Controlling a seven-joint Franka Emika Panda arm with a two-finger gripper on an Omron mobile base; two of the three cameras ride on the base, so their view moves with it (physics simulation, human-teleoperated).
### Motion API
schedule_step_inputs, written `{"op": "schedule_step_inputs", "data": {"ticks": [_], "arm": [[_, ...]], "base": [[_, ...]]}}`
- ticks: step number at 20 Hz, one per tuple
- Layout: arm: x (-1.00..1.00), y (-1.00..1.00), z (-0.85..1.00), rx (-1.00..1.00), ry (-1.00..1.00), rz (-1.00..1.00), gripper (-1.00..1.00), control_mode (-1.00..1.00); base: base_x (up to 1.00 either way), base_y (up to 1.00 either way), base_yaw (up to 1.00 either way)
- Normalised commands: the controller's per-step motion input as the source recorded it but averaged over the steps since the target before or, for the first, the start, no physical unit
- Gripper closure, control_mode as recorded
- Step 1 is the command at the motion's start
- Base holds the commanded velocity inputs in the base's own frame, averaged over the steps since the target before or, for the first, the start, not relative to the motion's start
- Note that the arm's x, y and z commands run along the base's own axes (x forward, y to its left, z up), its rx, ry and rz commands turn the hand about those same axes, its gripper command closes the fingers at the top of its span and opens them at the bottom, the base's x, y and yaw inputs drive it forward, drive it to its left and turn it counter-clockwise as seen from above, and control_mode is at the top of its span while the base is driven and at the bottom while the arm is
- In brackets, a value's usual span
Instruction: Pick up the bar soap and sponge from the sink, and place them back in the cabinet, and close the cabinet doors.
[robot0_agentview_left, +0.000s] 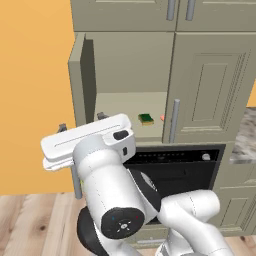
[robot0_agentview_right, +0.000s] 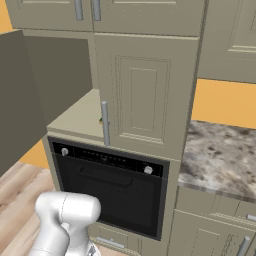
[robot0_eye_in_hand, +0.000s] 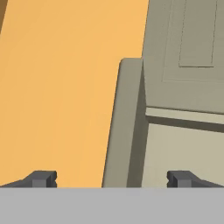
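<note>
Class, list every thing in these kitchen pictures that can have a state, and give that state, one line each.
Left cabinet door: swung open, edge toward the camera.
Right cabinet door: shut.
Sponge: lying on the cabinet shelf, green face up.
Bar soap: on the same shelf, beside the sponge, partly hidden by the right door.
Oven: door shut.
Gripper: jaws wide open, holding nothing, facing the open door's edge.

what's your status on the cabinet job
Pincer open, empty, at edge of open left door. Sponge and soap on cabinet shelf. Right door shut. Nothing blocking.
</note>
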Motion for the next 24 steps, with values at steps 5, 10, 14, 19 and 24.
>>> {"op": "schedule_step_inputs", "data": {"ticks": [5,10,14,19,24], "arm": [[0.08,0.16,0.0,0.0,-0.01,-0.05,-1.0,-1.0],[0.09,0.15,0.0,0.0,-0.01,-0.05,-1.0,-1.0],[0.16,0.11,0.0,0.0,-0.02,-0.05,-1.0,-1.0],[0.2,0.08,0.0,0.0,-0.03,-0.05,-1.0,-1.0],[0.27,0.04,0.0,0.0,-0.02,-0.04,-1.0,-1.0]], "base": [[0.0,0.0,0.0],[0.0,0.0,0.0],[0.0,0.0,0.0],[0.0,0.0,0.0],[0.0,0.0,0.0]]}}
